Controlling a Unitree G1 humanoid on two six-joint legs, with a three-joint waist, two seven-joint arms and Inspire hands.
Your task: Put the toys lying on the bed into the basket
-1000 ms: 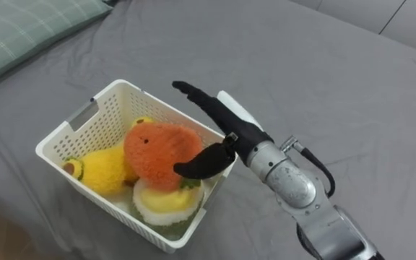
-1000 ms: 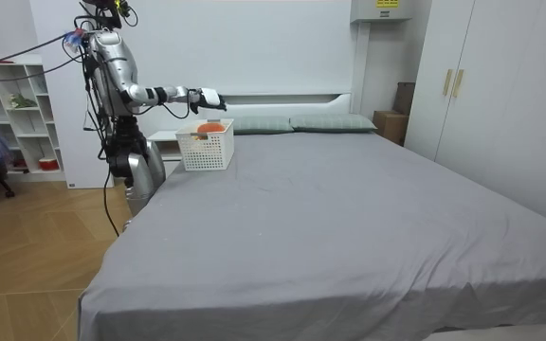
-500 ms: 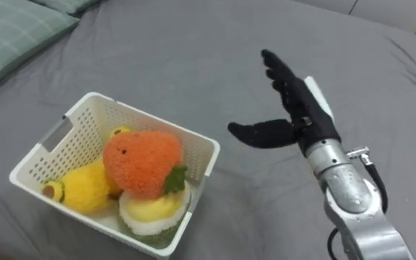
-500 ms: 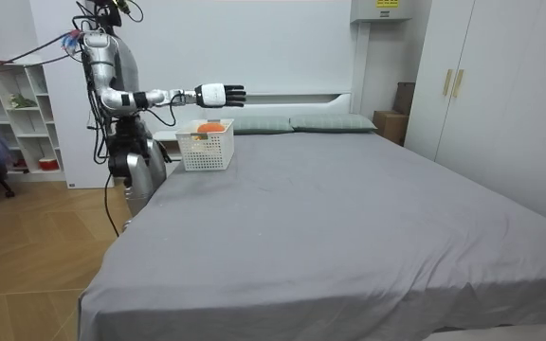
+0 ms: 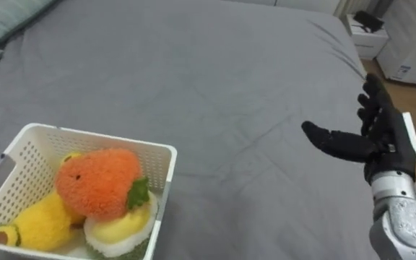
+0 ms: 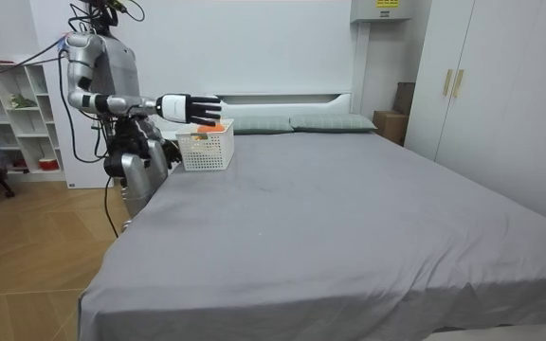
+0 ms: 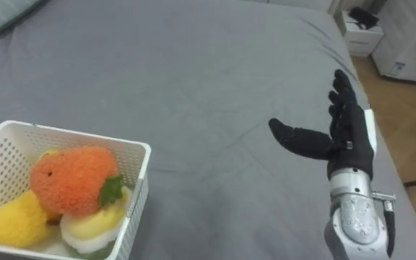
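Lower left of the eye views: a white plastic basket with perforated walls (image 5: 100,135), set on the grey bed sheet (image 5: 215,79). Inside it, three soft toys packed close together. On top and in the middle, a round fuzzy orange plush with a green leaf (image 5: 92,180). To its lower left, against the basket's left wall, a yellow plush fruit (image 5: 38,225). At lower right, a round cream-and-yellow plush with a green base (image 5: 121,225), touching the orange one and the right wall.

At the right edge of the frame, well apart from the basket: the right hand (image 5: 373,141), black-fingered with a white back, raised above the sheet on a silver forearm. Spread wide, fingers (image 5: 378,105) straight and pointing toward the top of the frame, thumb (image 5: 331,141) stretched out to the left. Nothing in its grasp, touching nothing.

Upper left corner: a strip of pale green pillow (image 5: 6,14). Upper right corner: wooden floor (image 5: 410,94) past the bed's edge.

In the room view, standing at the bed's side on the room view's left, next to the basket, right arm held out level above the bed with the hand splayed. Low beside the body, just left of the basket, a dark shape, possibly the left hand (image 6: 166,144); too small to tell its state.
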